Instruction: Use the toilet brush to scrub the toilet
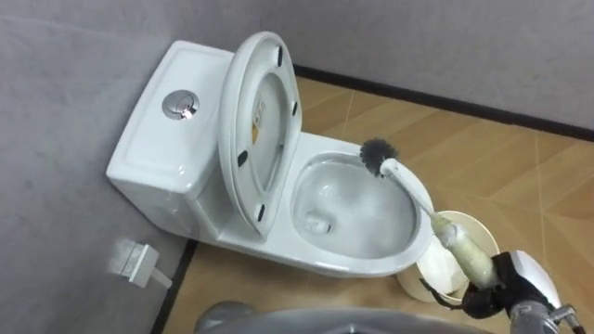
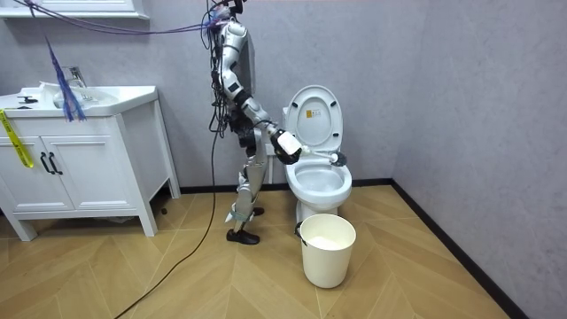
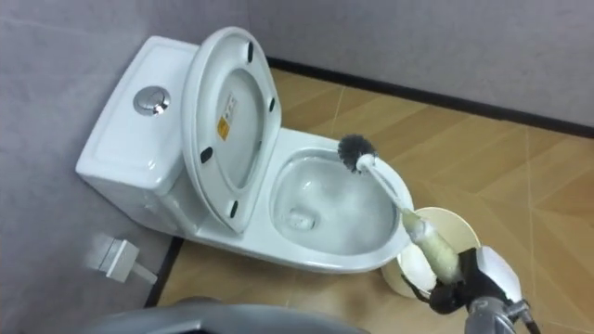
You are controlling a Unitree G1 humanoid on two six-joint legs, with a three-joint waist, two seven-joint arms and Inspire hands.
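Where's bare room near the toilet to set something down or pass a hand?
Free: white ceramic tank lid around the chrome flush button; wood floor between white vanity cabinet and round white bucket. Crowded: right of the white toilet bowl, where that bucket stands close and the right hand holds the grey-bristled toilet brush.

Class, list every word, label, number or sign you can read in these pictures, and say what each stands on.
No text can be read.
Sticker inside the raised toilet lid: yellow and white, print too small to read.
Yellow strip hanging by the cabinet: any marks too small to tell.
Flush button, toilet brush: no print seen.
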